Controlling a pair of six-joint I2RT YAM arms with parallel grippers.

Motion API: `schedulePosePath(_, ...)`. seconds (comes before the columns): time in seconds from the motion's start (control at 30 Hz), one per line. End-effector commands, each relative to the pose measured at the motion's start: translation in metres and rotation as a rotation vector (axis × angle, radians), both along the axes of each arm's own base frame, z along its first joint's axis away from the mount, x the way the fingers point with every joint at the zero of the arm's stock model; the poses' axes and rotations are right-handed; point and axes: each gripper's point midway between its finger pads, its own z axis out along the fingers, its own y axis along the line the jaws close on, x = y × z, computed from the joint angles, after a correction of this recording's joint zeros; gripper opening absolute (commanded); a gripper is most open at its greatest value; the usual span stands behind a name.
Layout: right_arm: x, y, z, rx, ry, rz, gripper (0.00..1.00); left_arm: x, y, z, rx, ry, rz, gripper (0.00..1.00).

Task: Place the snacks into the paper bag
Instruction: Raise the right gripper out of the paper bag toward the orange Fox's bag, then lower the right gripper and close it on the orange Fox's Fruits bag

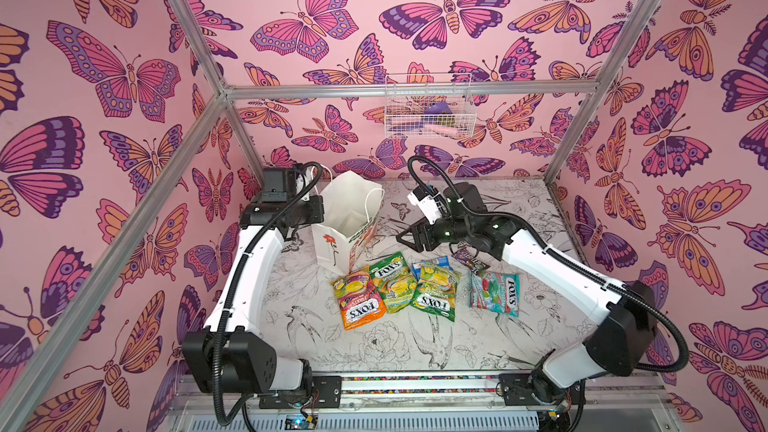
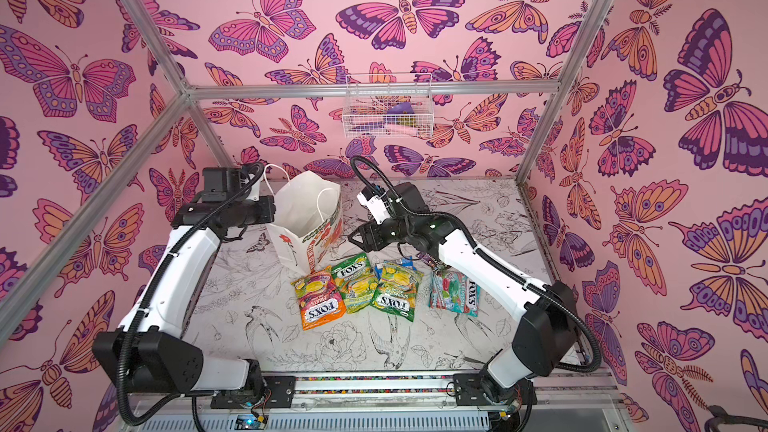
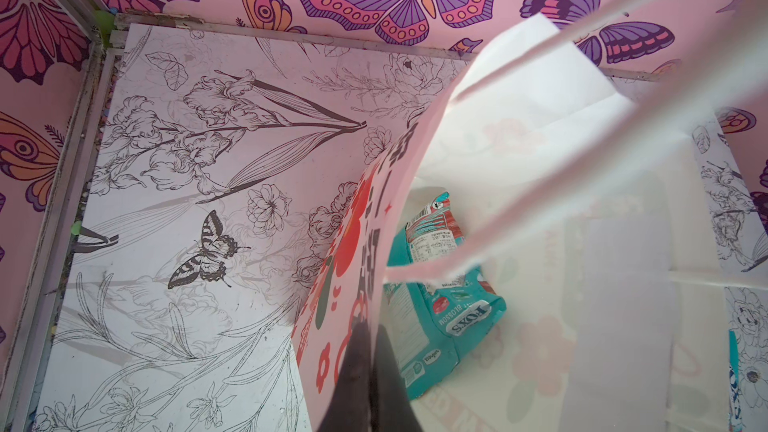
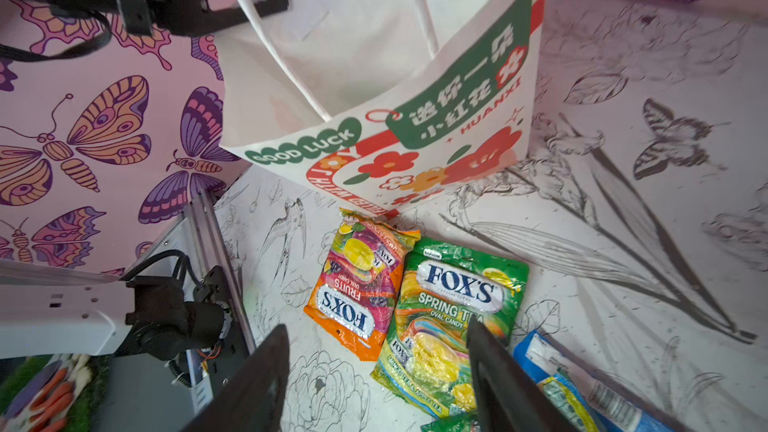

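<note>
in a top view the glossy green-yellow candy packet is laid front-to-back just nearer the robot's base than the parted right end effector, beside the tall white paper bag; in the left wrist view that bag's wall is clamped by the left end effector.

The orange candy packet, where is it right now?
In both top views the orange candy packet lies flat on the table, on the robot's side of the paper bag, at the left end of the row of packets, beside a green packet.
</note>
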Motion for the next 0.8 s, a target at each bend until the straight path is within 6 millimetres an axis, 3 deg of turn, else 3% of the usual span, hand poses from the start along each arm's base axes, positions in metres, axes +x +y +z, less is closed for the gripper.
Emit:
schedulePosePath(0.0, -0.006, 0.004, -0.006, 0.036, 0.062, 0.021, 0.67, -0.001, 0.009, -0.005, 0.014, 0.014, 0.032, 0.0)
schedulePosePath(0.07, -0.002, 0.006, -0.024, 0.021, 0.101, 0.005, 0.67, -0.001, 0.01, -0.006, 0.015, 0.015, 0.036, 0.0)
schedulePosePath(0.3, 0.001, 0.012, -0.058, 0.021, 0.205, -0.032, 0.65, 0.0, 0.012, -0.006, 0.012, 0.017, 0.044, 0.0)
schedulePosePath(0.77, -0.011, 0.043, -0.094, 0.0, 0.273, 0.033, 0.66, -0.001, 0.011, -0.006, 0.001, 0.018, 0.037, 0.0)
